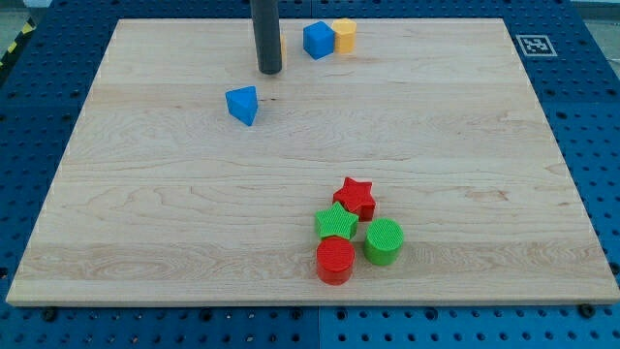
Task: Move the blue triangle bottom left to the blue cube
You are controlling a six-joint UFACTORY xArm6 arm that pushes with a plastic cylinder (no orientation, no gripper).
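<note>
The blue triangle lies on the wooden board at the view's upper left. The blue cube sits near the view's top edge, to the upper right of the triangle, touching a yellow block on its right. My tip is at the lower end of the dark rod, above and slightly right of the blue triangle, apart from it, and left of the blue cube. A small orange edge shows just behind the rod; what it belongs to is hidden.
A cluster sits at the view's lower middle: a red star, a green star, a green cylinder and a red cylinder. The board lies on a blue pegboard; a marker tag is at top right.
</note>
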